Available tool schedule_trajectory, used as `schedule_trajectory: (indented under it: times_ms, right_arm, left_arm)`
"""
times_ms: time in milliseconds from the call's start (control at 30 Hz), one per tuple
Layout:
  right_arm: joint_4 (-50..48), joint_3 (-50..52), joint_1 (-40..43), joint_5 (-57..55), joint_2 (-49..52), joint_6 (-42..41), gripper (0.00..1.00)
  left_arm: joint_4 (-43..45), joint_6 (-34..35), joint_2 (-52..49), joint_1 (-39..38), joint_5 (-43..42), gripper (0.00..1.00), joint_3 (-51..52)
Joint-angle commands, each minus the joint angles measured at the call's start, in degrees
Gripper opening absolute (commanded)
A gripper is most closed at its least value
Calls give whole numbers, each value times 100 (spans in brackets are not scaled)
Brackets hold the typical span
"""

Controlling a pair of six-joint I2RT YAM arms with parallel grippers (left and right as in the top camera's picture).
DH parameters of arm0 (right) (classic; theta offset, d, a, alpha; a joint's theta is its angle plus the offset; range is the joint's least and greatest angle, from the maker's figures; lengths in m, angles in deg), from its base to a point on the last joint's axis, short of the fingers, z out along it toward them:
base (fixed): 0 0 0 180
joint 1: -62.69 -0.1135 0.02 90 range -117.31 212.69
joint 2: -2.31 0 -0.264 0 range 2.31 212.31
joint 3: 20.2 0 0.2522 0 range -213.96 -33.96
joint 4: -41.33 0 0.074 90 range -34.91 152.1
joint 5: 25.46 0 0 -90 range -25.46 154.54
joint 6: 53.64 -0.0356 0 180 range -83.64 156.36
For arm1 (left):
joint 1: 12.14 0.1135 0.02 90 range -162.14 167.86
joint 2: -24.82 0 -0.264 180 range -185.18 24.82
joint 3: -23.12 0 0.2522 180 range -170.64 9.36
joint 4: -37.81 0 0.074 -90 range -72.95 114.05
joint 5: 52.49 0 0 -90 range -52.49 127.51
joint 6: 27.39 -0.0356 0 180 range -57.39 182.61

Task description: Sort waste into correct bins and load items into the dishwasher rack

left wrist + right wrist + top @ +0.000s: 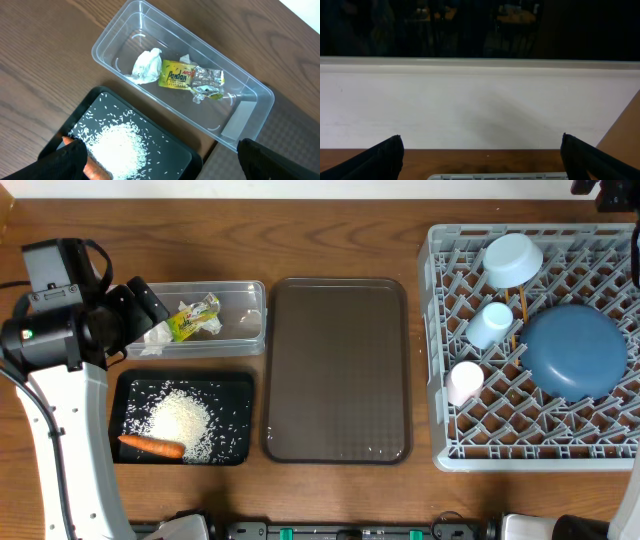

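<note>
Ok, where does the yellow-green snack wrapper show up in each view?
Overhead: snack wrapper upper left, inside the clear tub.
Left wrist: centre, in the tub, beside the crumpled tissue.
Right wrist: not in it.
Shared landmark: the clear tub, overhead and left wrist.

The left arm (62,410) stands well left of the dishwasher rack (530,462), elbow raised. Its left gripper (140,305) points downward, jaws spread wide. The right gripper (480,157) hangs by the rack's far right corner, jaws equally wide, seemingly held level and facing away.
</note>
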Motion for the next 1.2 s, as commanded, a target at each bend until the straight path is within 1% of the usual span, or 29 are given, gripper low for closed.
schedule_trajectory:
  times_ms: [0,167,300,400,633,800,900,1167]
  right_arm:
    - [0,-59,-52,42,26,-66,99]
    - [15,-59,-52,42,26,-66,99]
    - [354,-59,-52,42,26,-66,99]
    - [879,-59,-52,42,26,-66,99]
    - [2557,-59,-52,61,26,-68,99]
    - [3206,-59,-63,94,26,-420,99]
    - [3456,-59,-63,149,26,-579,99]
    - [3694,-59,-59,146,26,-577,99]
  left_arm:
    - [-15,-37,52,26,31,98,-79]
    - [-15,-37,52,26,31,98,-79]
    - [-15,-37,52,26,31,98,-79]
    - [-15,-37,52,26,31,98,-79]
    - [-15,-37,52,26,31,98,-79]
    - [-15,-37,52,26,31,98,-79]
    - [-15,-37,52,26,31,98,-79]
    - [-15,-37,52,26,31,98,-79]
